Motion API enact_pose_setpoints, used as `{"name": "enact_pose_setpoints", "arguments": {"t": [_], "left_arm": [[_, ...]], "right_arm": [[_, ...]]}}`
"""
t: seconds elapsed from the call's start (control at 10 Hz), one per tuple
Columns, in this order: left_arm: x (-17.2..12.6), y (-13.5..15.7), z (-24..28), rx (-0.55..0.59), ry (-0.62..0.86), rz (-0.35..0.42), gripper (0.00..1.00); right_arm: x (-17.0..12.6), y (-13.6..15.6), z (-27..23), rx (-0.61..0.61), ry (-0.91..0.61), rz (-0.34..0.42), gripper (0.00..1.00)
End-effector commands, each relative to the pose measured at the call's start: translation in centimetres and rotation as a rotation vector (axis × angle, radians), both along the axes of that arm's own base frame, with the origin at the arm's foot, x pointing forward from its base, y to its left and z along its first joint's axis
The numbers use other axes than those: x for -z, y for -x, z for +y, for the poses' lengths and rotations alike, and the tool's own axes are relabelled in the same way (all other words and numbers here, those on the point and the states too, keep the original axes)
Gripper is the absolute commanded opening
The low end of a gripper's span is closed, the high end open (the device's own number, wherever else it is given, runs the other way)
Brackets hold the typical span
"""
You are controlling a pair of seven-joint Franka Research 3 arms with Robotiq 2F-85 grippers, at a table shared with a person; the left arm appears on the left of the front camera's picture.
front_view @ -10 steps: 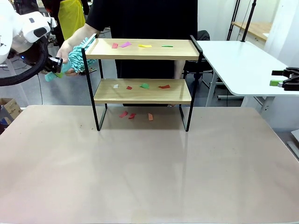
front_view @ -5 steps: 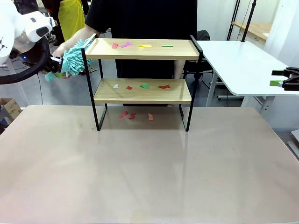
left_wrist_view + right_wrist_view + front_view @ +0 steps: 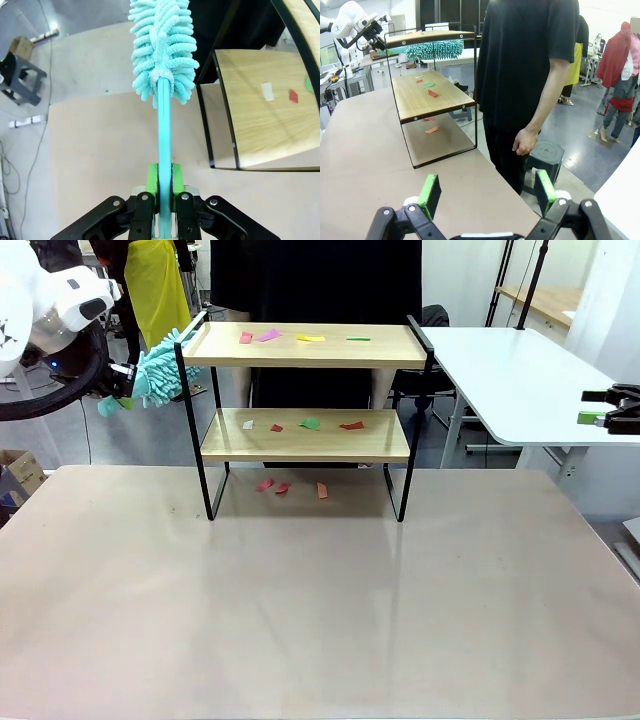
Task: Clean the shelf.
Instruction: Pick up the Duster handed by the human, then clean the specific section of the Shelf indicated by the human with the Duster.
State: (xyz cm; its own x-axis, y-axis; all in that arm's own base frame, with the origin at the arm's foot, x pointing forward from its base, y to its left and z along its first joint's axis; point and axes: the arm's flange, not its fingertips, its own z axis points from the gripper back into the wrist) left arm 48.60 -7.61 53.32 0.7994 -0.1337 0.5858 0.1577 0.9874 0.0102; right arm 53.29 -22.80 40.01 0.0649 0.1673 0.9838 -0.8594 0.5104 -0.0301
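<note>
Left hand grips duster — shelf frame just beside.

Shelf boards are light, matt, grained wood in a thin black metal frame; the duster has a shaggy teal microfibre head on a smooth plastic handle; the table top is smooth beige with a faint sheen.

**What can't be made out from here**

The coloured scraps on the shelf are too small to identify. The person behind it is cut off at the front view's top edge. The duster runs off the top of the left wrist view, and its handle runs on past the left gripper's pads to the bottom edge. The right gripper is cropped by the right edge.
</note>
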Motion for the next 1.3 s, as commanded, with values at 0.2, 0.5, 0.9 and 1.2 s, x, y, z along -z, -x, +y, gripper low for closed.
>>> {"name": "enact_pose_setpoints", "arguments": {"t": [0.2,0.5,0.9,1.2], "left_arm": [[-0.2,0.0,0.2,-0.002,-0.002,-0.019,0.0],[-5.1,0.9,4.2,0.084,-0.094,-0.025,0.13],[-14.2,5.7,7.3,0.37,-0.442,0.126,0.13],[-18.9,9.7,7.8,0.677,-0.69,0.377,0.13]], "right_arm": [[-0.2,-0.1,0.2,0.001,-0.001,-0.006,1.0],[-0.2,-0.1,0.2,0.001,-0.001,-0.006,1.0],[-0.2,-0.1,0.2,0.001,-0.001,-0.006,1.0],[-0.2,-0.1,0.2,0.001,-0.001,-0.006,1.0]]}}
